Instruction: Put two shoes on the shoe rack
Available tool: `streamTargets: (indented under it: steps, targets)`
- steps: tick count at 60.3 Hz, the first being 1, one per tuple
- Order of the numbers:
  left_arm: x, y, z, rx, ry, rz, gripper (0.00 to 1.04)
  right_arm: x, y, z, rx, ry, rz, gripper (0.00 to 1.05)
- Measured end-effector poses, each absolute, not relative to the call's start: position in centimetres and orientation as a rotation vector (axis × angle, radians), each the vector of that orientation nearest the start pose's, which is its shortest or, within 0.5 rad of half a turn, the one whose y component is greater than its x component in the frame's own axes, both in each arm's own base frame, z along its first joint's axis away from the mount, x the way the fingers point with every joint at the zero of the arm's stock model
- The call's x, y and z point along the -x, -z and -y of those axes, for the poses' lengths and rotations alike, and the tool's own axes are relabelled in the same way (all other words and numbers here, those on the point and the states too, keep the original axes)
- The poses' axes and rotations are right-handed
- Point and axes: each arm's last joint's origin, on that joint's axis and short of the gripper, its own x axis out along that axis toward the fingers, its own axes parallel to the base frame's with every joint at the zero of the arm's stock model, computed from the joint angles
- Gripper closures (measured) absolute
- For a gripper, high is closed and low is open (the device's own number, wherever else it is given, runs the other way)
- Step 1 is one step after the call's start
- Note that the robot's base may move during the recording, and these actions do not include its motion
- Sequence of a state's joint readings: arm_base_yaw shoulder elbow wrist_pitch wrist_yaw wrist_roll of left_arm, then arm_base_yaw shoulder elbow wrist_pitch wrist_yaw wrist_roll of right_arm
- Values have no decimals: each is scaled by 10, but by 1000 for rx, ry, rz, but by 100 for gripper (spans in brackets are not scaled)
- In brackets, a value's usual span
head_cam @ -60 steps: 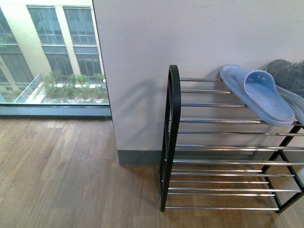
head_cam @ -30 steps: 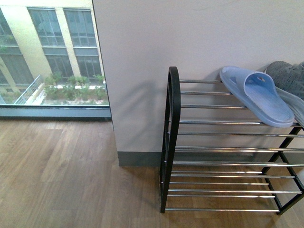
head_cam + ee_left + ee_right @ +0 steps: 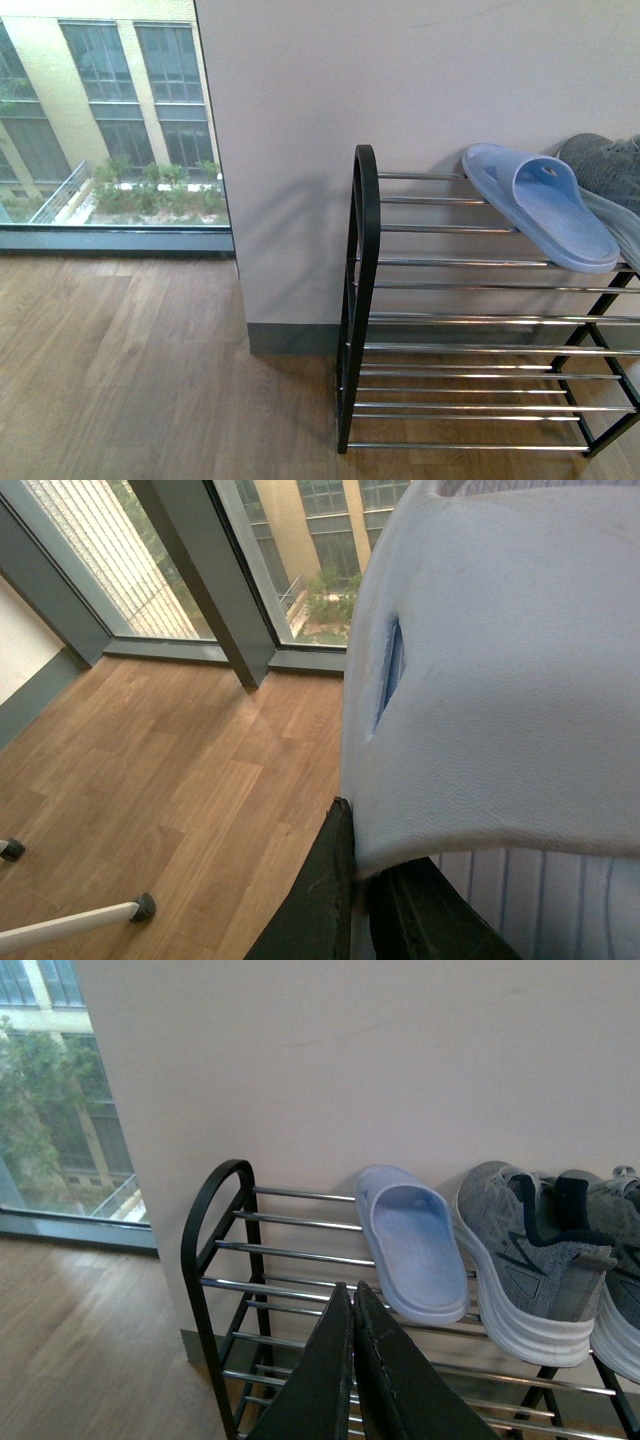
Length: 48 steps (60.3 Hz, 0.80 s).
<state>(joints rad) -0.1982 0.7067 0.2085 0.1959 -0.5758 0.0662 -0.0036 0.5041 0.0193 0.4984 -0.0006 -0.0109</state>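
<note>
The shoe rack (image 3: 480,262) is showing shiny chrome bars that are catching the light, set in a smooth black metal frame. The slide sandal (image 3: 545,205) on it is looking like pale blue rubber, matt and smooth, with fine ridges along its footbed. The sneakers (image 3: 525,1255) are showing grey knit cloth above smooth white soles. The floor (image 3: 130,370) is looking like wood planks with a soft sheen, and the wall (image 3: 400,70) is appearing matt and plain.

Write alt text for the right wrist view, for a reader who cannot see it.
A pale blue slide sandal and grey sneakers sit side by side on the top tier of a chrome-barred shoe rack against a white wall. The right pincer, shut and empty, points toward it.
</note>
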Motion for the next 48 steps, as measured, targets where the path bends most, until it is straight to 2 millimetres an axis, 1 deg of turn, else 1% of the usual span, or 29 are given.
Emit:
streamTargets:
  steps: [22,48]
  targets:
    - [-151,-183,14,-180,-366,-294,103,-118,-173,0,11,3,21,103]
    - [-151,-183,14,-180,-366,-294,103,-110,-173,0,11,3,21,103]
